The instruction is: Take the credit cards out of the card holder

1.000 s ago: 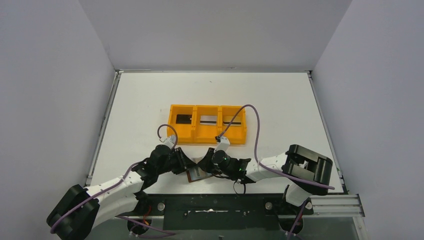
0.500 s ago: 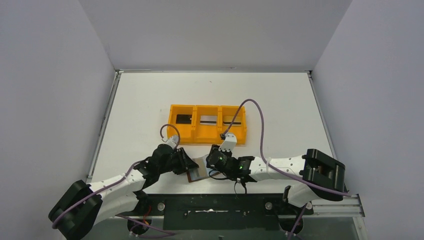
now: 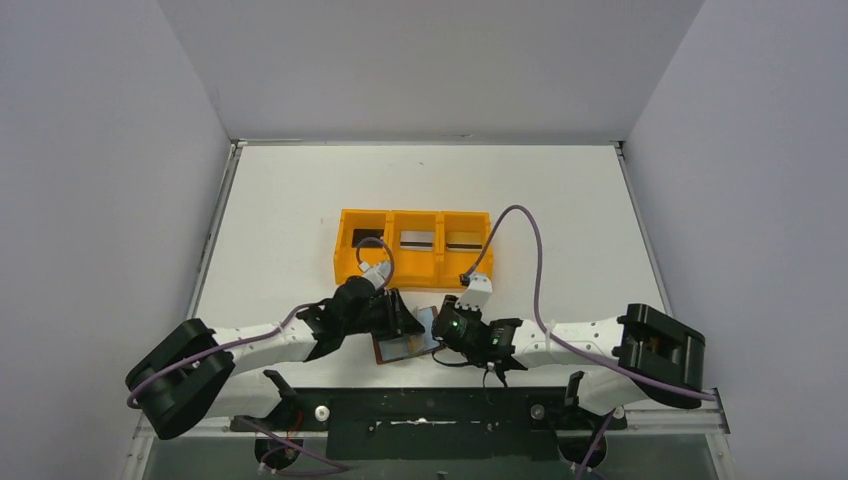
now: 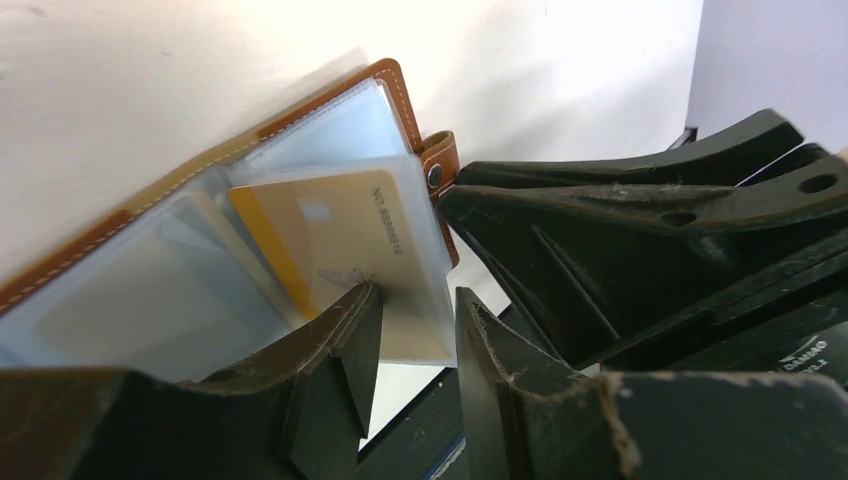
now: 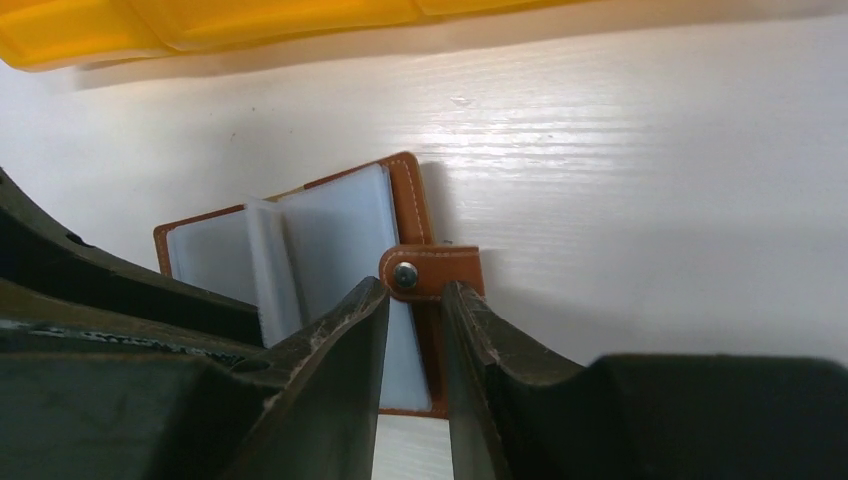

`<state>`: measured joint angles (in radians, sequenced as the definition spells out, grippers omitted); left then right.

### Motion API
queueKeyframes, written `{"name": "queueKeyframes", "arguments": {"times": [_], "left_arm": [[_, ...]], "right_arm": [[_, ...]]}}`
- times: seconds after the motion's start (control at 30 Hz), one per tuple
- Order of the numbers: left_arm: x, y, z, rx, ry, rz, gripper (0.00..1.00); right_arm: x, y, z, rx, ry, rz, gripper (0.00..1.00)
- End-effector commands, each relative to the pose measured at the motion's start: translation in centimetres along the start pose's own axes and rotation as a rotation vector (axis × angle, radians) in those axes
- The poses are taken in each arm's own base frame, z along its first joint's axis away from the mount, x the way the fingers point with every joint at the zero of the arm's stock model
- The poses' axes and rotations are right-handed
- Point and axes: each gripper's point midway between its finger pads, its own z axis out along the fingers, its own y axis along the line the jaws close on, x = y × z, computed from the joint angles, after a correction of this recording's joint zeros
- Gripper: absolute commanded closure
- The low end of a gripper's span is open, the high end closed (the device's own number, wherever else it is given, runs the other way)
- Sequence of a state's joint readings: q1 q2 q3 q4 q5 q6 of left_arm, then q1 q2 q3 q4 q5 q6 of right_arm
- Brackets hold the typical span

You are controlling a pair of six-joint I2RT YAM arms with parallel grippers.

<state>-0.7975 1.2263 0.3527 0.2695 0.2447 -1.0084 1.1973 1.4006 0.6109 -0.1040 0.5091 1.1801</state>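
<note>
The card holder point(image 3: 398, 349) (half hidden overhead) is straddled on the white table point(image 3: 600, 220) by the left gripper point(image 4: 415, 297) and right gripper point(image 5: 414, 290), both slightly parted.

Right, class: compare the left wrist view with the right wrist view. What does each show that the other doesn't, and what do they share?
Only the left wrist view: a tan-gold card in a lifted clear sleeve of the card holder, with the left gripper's tips either side of the sleeve's lower edge. Only the right wrist view: the orange tray's wall along the top. Both: the open brown card holder, its snap tab and the white table.
</note>
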Motion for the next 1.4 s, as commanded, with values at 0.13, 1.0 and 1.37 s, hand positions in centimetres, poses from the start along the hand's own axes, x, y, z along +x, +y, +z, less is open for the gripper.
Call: {"name": "queueKeyframes", "arguments": {"times": [0.13, 1.0, 1.37], "left_arm": [[-0.7, -4.1, 0.9, 0.083, -0.054, 0.083, 0.64], [-2.9, 0.7, -3.8, -0.092, -0.257, 0.012, 0.62], [-2.2, 0.1, -2.9, -0.04, -0.201, 0.019, 0.56]], "right_arm": [[-3.5, -1.5, -2.1, -0.03, -0.144, 0.169, 0.71], [-0.5, 5.1, -1.5, -0.265, 0.015, -0.016, 0.79], [3.3, -0.8, 0.2, -0.127, 0.101, 0.028, 0.78]]}}
